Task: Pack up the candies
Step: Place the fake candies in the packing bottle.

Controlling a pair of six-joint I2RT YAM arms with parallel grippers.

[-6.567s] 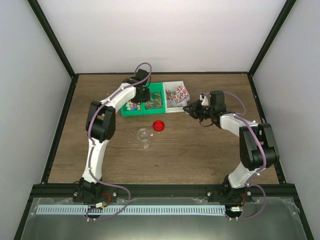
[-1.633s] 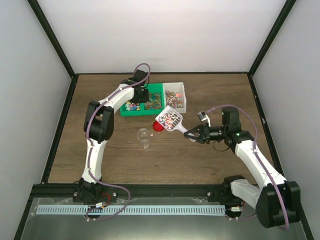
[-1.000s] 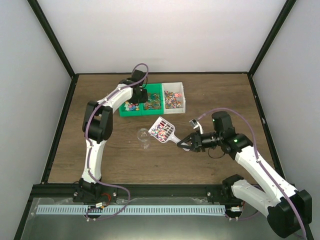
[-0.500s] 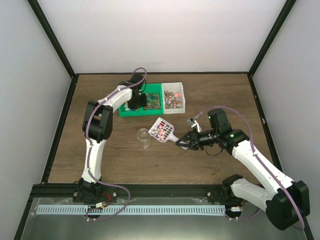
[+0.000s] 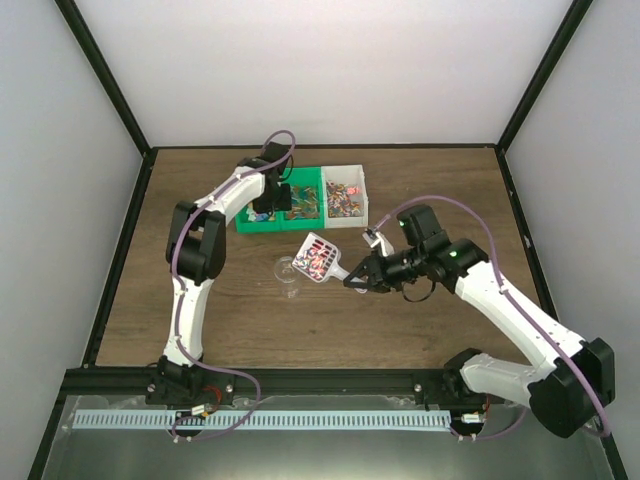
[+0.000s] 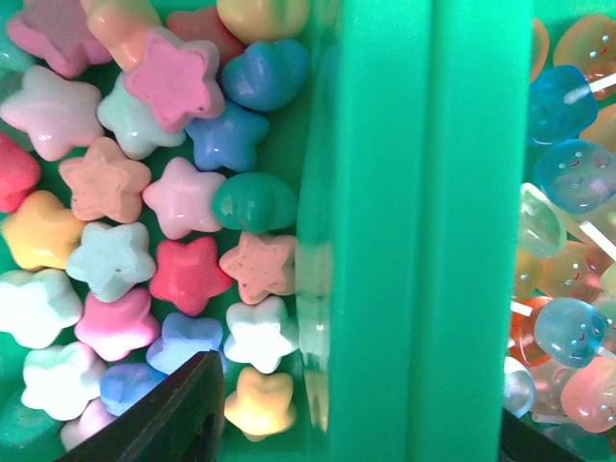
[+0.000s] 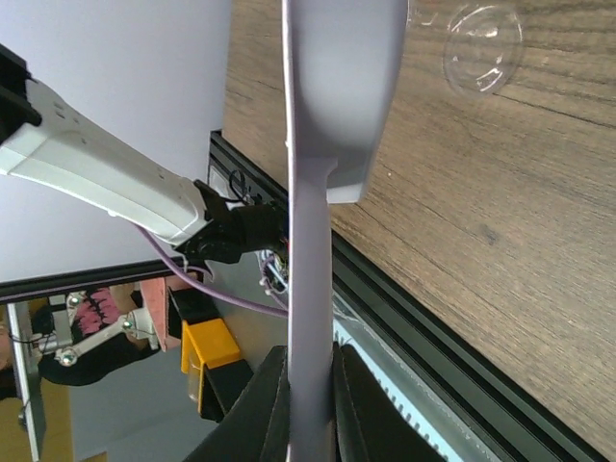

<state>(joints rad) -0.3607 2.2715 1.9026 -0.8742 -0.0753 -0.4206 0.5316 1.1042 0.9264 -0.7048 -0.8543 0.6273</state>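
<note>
Top external view: right claw (image 5: pixel 357 281) clamps the scoop (image 5: pixel 334 268) handle, its candies (image 5: pixel 316 258) just beside the clear jar (image 5: pixel 288 272); left claw (image 5: pixel 272 196) gapes over the green tray (image 5: pixel 262 227).

the left arm (image 5: pixel 190 312) and the right arm (image 5: pixel 512 312) are both showing white shells with black joints (image 5: pixel 200 250). a thin purple cable (image 5: pixel 440 199) is looping along each arm. black bases (image 5: pixel 180 378) are sitting underneath. the left gripper (image 6: pixel 351 438) is showing flat black fingers (image 6: pixel 164 421).

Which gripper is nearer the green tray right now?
Left. The left gripper is directly over the green tray; the right gripper is off toward the near right, shut on the scoop handle.
</note>
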